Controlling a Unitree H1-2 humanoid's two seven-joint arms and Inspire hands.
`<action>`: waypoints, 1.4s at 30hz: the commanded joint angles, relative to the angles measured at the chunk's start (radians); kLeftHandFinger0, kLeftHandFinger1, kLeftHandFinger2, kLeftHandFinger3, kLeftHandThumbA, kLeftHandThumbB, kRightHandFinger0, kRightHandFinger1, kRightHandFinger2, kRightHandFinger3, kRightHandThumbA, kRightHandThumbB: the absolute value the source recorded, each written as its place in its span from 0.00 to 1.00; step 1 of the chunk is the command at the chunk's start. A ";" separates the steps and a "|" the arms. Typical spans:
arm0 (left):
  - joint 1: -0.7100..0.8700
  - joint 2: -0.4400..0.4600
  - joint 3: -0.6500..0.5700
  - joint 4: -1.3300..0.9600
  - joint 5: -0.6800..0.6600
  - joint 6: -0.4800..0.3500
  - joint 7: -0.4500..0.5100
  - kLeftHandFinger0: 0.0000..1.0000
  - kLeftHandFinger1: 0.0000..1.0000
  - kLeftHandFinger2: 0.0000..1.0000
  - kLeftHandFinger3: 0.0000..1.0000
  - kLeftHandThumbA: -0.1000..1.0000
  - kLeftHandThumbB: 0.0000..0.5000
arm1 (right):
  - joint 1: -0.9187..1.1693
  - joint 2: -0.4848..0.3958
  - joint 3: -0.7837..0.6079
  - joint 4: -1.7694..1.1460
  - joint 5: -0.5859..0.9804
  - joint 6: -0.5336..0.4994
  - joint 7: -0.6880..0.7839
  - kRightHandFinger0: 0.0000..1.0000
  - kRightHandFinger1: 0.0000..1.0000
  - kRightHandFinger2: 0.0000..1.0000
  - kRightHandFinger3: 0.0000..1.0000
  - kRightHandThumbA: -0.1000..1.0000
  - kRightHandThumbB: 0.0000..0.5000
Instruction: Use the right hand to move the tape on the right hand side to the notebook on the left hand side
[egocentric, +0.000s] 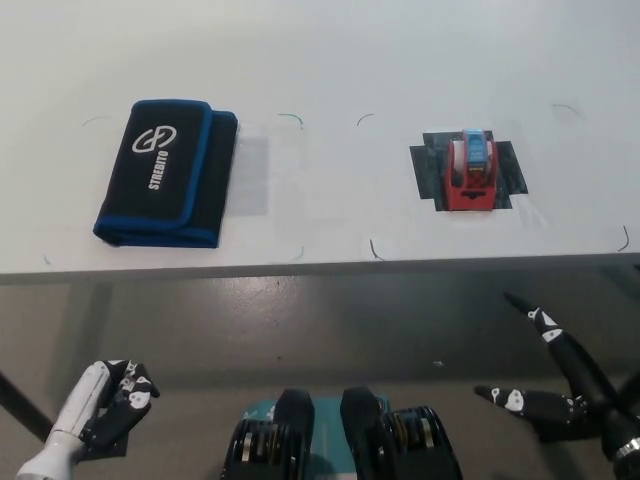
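A red tape dispenser (470, 171) with a white roll stands on a patch of black tape at the right of the white table (330, 60). The notebook (168, 171), a black case edged in blue with white lettering, lies at the table's left. My black right hand (560, 385) hangs below the table's front edge at the lower right, open, fingers spread, well short of the dispenser. My white left hand (105, 400) rests at the lower left, below the table, fingers curled on nothing.
The table's front edge (320, 268) runs across the picture's middle, with grey floor below it. Thin pen marks outline areas around both objects.
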 joint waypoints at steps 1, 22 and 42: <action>-0.006 0.020 0.009 -0.030 0.012 -0.039 -0.006 0.01 0.01 0.14 0.33 0.37 0.61 | -0.006 0.013 -0.052 -0.132 0.046 -0.008 -0.004 1.00 1.00 1.00 1.00 0.73 0.70; -0.003 0.016 0.028 -0.017 -0.014 -0.046 -0.018 0.08 0.08 0.21 0.34 0.32 0.61 | -0.360 -0.002 -0.186 -0.224 0.080 0.176 0.038 1.00 1.00 1.00 1.00 0.63 1.00; -0.005 0.006 0.032 0.010 -0.018 -0.080 -0.009 0.00 0.02 0.12 0.30 0.29 0.61 | -0.736 0.029 -0.125 0.448 0.075 0.092 0.042 1.00 1.00 1.00 1.00 0.67 1.00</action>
